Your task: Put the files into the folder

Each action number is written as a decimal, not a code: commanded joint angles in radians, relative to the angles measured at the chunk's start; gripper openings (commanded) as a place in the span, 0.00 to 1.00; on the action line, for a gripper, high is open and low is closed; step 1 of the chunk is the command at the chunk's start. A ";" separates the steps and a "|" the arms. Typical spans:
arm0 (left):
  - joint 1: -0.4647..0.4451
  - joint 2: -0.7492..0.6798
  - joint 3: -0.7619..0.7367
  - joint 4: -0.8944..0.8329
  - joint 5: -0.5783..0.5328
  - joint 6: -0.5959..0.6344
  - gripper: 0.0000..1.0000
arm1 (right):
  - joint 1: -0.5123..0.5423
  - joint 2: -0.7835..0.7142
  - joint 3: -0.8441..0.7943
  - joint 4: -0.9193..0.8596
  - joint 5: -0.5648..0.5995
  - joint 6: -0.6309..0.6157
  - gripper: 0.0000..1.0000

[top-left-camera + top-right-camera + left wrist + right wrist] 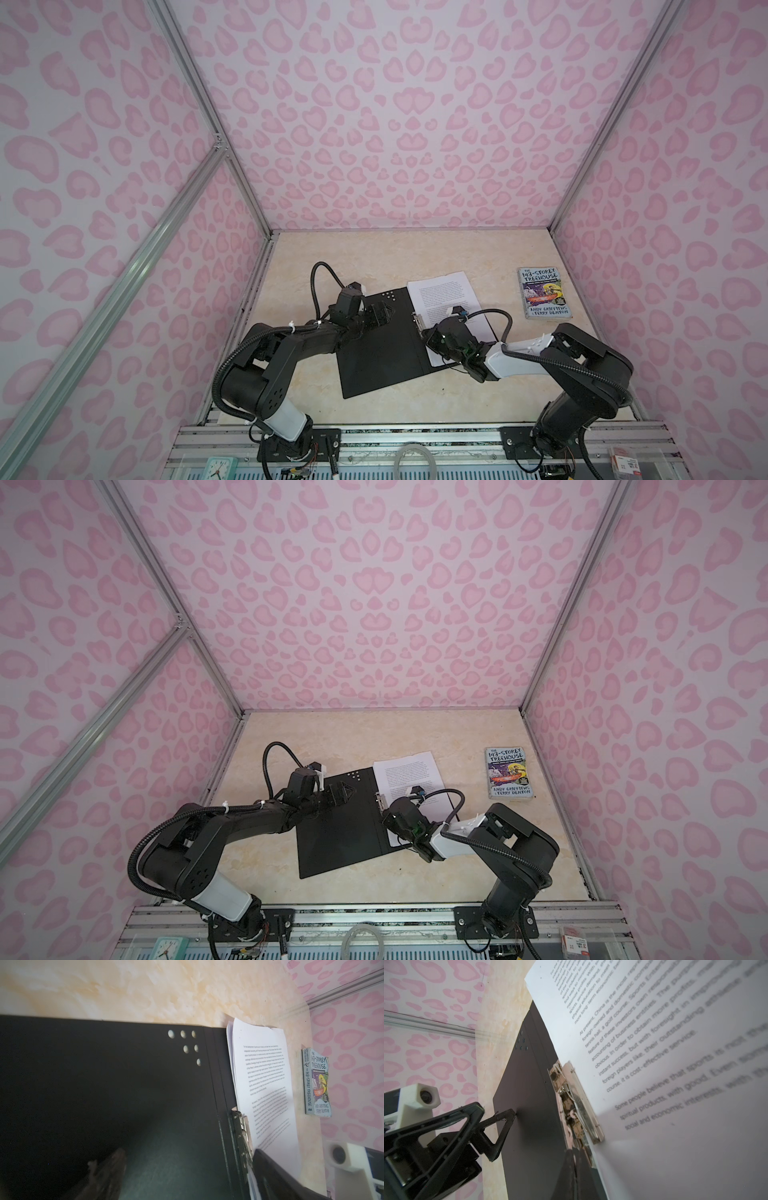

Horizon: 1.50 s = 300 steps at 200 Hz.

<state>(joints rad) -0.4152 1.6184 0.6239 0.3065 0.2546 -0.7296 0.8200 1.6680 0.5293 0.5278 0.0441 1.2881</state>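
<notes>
A: Cream worktop, pink-spotted walls. Why are the left fingers splayed at frame centre?
B: Apparently pinning the open folder flat; clenched, empty right fingers meet its clip beside the files inside.

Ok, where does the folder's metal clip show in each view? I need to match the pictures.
In a top view: clip mid-picture, on the folder spine, at the files edge.
In a top view: same spot.
Left wrist: between the black cover and the files.
Right wrist: mid-frame, in that same gap.
Shared landmark: six punched holes in the cover.
</notes>
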 commanded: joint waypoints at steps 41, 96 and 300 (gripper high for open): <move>0.009 0.026 -0.009 -0.213 -0.089 -0.008 0.97 | -0.007 0.039 -0.046 -0.234 0.151 -0.058 0.00; 0.011 0.041 -0.007 -0.208 -0.088 -0.010 0.97 | -0.007 0.102 -0.078 -0.178 0.151 -0.057 0.00; 0.013 0.048 -0.004 -0.202 -0.074 -0.008 0.98 | 0.066 0.027 0.015 -0.149 0.044 -0.170 0.00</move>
<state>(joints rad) -0.4061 1.6505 0.6342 0.3485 0.2241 -0.7238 0.8837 1.6894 0.5503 0.5243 0.1120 1.1408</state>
